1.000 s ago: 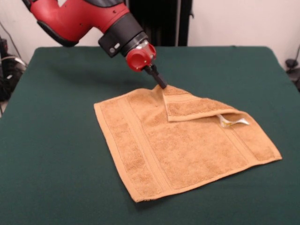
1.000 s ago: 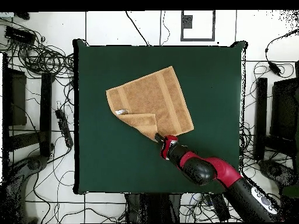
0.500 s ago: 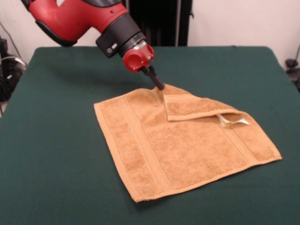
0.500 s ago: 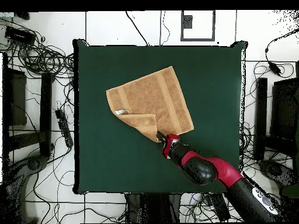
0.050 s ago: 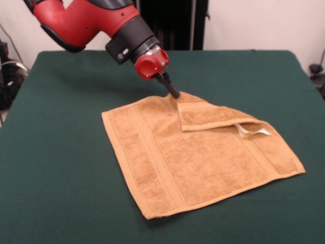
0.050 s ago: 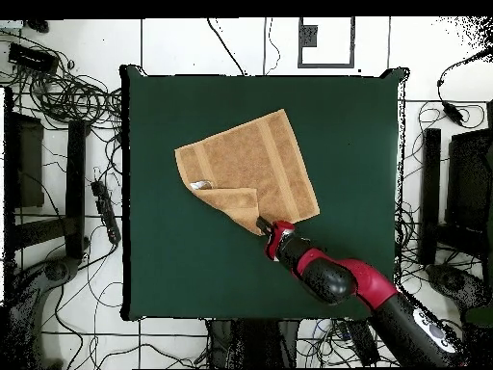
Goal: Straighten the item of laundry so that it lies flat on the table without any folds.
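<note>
The item of laundry [image 5: 203, 157] is an orange-tan towel lying near the middle of the green table [image 5: 61, 168]. Its far right part is folded back over itself as a flap [image 5: 208, 116], and a white tag [image 5: 252, 132] pokes out beside it. My gripper [image 5: 174, 92] comes down at a slant, its dark tip touching the far peak of the towel where the fold starts. In the overhead view the towel [image 6: 246, 164] sits as a diamond, with the gripper [image 6: 260, 225] at its lower point. I cannot see whether the tip grips the cloth.
The red and black arm [image 5: 96, 25] reaches in over the table's far left. Off the table [image 6: 356, 193], cables and dark equipment [image 6: 58, 145] crowd the floor on both sides.
The arm's wrist barely moved. The gripper's tip stayed at the towel's far peak, and the towel has not moved.
</note>
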Controlling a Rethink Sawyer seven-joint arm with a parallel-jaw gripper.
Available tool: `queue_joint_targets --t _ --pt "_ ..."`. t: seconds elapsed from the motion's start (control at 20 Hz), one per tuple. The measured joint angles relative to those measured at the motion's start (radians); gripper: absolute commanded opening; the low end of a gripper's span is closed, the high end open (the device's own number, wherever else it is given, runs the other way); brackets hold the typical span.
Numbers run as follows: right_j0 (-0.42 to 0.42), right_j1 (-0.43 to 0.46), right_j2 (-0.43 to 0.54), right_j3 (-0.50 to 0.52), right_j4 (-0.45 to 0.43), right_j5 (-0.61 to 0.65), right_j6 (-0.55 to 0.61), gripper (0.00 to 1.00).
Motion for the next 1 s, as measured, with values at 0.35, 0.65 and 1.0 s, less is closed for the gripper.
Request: queue_joint_targets --t 0.35,0.65,1.0 --pt "0.014 0.013 -0.010 -0.023 -0.001 -0.015 0.000 0.00" --pt "0.051 0.002 -0.037 -0.042 -0.001 -0.058 0.000 0.00" --pt "0.099 -0.015 -0.072 -0.053 0.000 -0.111 0.000 0.00"
